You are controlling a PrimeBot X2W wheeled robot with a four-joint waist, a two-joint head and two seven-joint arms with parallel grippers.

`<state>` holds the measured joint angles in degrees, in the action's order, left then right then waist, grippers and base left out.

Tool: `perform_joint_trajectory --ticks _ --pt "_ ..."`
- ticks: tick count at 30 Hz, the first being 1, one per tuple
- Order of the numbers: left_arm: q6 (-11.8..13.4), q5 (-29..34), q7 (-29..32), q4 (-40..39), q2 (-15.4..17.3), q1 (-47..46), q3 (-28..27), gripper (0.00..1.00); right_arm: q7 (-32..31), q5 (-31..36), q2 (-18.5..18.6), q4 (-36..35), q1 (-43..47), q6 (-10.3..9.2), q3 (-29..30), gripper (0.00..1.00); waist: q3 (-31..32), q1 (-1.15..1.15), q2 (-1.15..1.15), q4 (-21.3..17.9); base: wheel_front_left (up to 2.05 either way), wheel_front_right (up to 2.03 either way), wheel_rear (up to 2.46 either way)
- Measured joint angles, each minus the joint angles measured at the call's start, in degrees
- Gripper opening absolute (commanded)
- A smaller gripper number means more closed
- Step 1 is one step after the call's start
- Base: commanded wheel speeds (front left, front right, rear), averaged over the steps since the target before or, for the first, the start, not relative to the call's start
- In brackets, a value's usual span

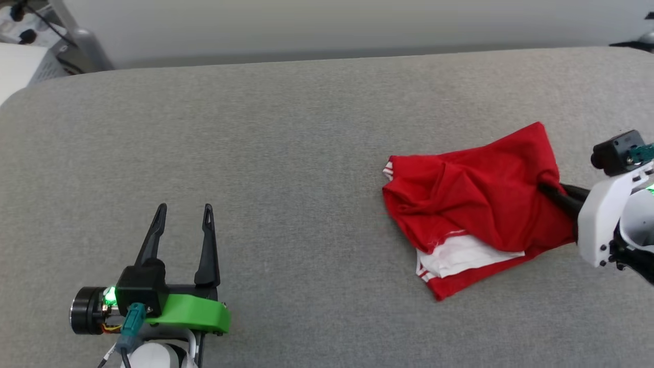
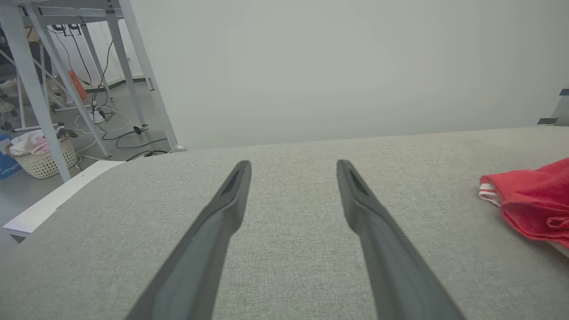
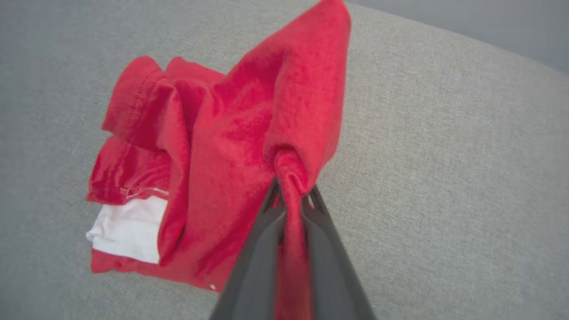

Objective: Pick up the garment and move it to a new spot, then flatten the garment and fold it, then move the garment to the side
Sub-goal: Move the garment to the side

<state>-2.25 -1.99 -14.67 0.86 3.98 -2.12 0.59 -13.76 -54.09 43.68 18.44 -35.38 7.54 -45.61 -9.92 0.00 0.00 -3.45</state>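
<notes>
The red jersey (image 1: 475,214) is pinched by a fold in the right gripper (image 3: 291,193), fingers closed, the rest heaped just beyond their tips, ready for lifting. The left gripper (image 1: 184,208) is held wide open, empty, well apart.

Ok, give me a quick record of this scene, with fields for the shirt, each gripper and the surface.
shirt: red, crumpled, not flattened or folded; white part showing at its near edge
place: right side of the grey surface
right gripper: shut on a pinch of the shirt's red cloth
left gripper: open, holding nothing, well apart from the shirt
</notes>
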Motion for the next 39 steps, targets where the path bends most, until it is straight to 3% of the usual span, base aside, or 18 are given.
perform_joint_trajectory --ticks 8,16,25,33,34,35,36,39 --pt "0.05 0.48 0.0 -2.33 0.99 -0.72 -0.65 1.0 1.0 0.6 4.25 1.97 -2.59 0.0 3.8 0.0 -2.99 0.0 0.0 -6.08 0.0 0.0 0.0" --pt "0.02 1.01 0.0 -4.88 2.48 -4.28 -0.53 1.0 1.91 2.77 7.92 11.58 -7.0 0.0 8.34 0.0 -9.42 0.01 0.0 -8.53 0.0 0.0 0.0" --pt "0.02 1.03 0.0 -6.69 3.56 -6.1 -0.57 1.0 5.53 8.27 7.08 26.32 -13.95 0.0 12.76 0.0 -15.89 0.01 0.0 -8.77 0.0 0.0 0.0" --pt "0.04 1.03 0.0 -6.71 3.94 -6.48 -0.51 1.0 8.28 10.8 3.41 35.7 -16.79 0.0 14.9 0.0 -17.65 0.01 0.0 -7.96 0.0 0.0 0.0" --pt "0.05 1.03 0.0 -6.67 3.94 -6.48 -0.43 1.0 8.93 10.88 2.93 36.66 -17.02 0.0 15.25 0.04 -17.47 0.01 0.0 -7.93 0.0 0.0 0.0" --pt "0.08 1.03 0.0 -6.58 3.93 -6.48 -0.36 1.0 9.48 11.17 2.7 37.46 -17.11 0.0 15.38 0.65 -17.27 0.01 0.0 -7.91 0.0 0.0 0.0" --pt "0.26 1.03 0.0 -6.41 3.92 -6.48 -0.23 1.0 10.2 11.72 2.54 38.29 -17.14 0.0 15.41 1.0 -16.98 0.01 0.0 -7.87 0.0 0.0 0.0" --pt "0.53 1.01 0.0 -5.72 3.76 -6.46 0.09 1.0 13.1 13.03 2.4 39.97 -17.33 0.0 16.04 1.0 -15.87 0.01 0.0 -7.71 0.0 0.0 0.0"
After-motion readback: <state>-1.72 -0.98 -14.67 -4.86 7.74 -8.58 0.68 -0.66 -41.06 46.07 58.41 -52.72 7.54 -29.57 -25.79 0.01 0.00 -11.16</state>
